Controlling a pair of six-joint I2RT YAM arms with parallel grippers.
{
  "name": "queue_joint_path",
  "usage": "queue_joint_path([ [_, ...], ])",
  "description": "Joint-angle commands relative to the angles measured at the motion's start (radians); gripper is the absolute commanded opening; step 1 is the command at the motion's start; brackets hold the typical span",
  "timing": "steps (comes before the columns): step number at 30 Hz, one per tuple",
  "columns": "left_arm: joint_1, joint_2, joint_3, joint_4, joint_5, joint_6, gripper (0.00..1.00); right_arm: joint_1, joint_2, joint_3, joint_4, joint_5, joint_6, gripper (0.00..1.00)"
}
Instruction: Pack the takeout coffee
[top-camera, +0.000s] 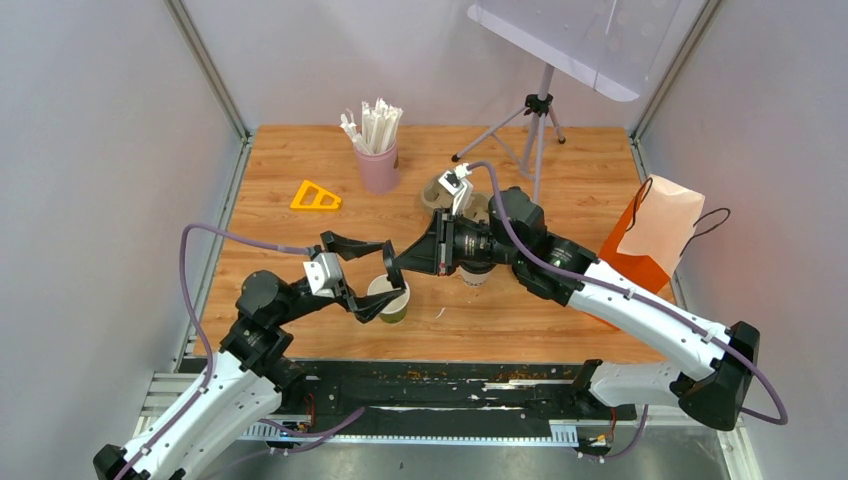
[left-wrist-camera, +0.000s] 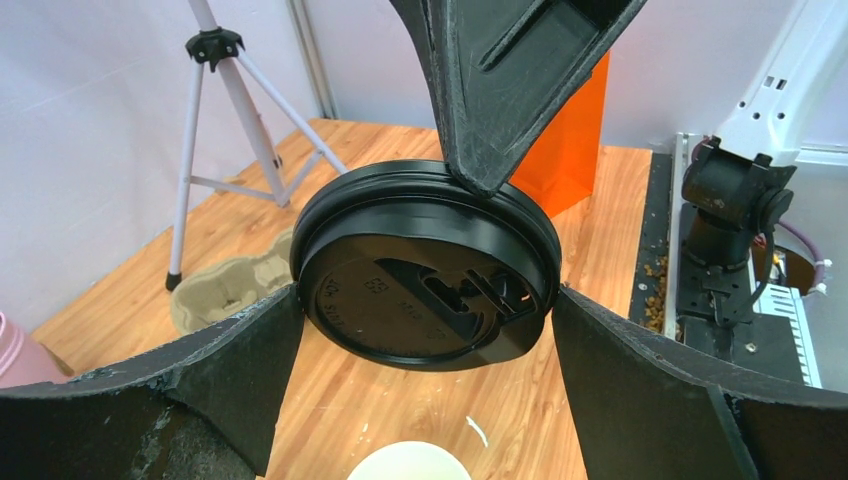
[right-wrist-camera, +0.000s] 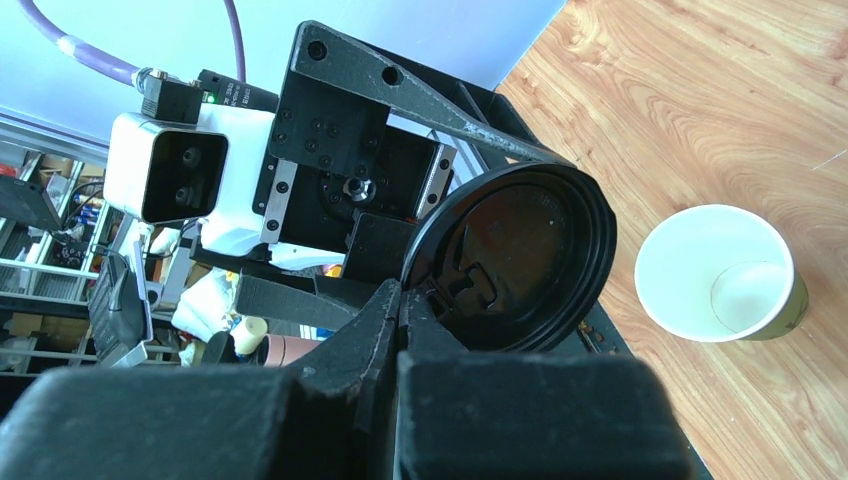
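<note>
Right end effector (top-camera: 392, 268) clamps lid (left-wrist-camera: 420, 290) near olive-green cup (right-wrist-camera: 720, 275).

My right jaws reach in from the right and pinch a lid (left-wrist-camera: 425, 285) by its upper rim, holding it raised between my wide-spread left jaws, which come in from the left. Just near of the lid, an open cup (top-camera: 390, 300) stands on the counter (top-camera: 300, 270), centre-near. A second cup (top-camera: 475, 278) stands to its right, under my right arm. Farther back lies a cup carrier (top-camera: 438, 190); left of it a cup of sticks (top-camera: 377, 165), then a triangular piece (top-camera: 315, 196). A tripod (top-camera: 538, 120) stands far right, a paper bag (top-camera: 655, 235) at the right edge.
</note>
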Motion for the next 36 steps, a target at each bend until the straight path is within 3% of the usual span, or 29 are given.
queue_joint_path([
  [1, -0.004, -0.041, -0.013, 0.036, -0.019, 0.035, 1.00, 0.009, 0.000, 0.043, 0.041, -0.013, -0.002, 0.00],
  [17, -0.004, -0.037, -0.012, 0.044, 0.015, 0.053, 1.00, 0.020, 0.010, 0.047, 0.052, -0.027, 0.002, 0.00],
  [28, -0.004, -0.040, -0.002, -0.004, 0.032, 0.077, 0.92, 0.020, 0.009, 0.037, 0.049, -0.021, 0.000, 0.00],
  [32, -0.004, -0.047, 0.030, -0.086, -0.015, 0.084, 0.91, 0.020, 0.003, 0.035, 0.024, -0.002, -0.011, 0.12],
  [36, -0.004, -0.051, 0.108, -0.272, -0.134, 0.064, 0.87, 0.020, -0.022, 0.025, -0.002, 0.031, -0.030, 0.23],
])
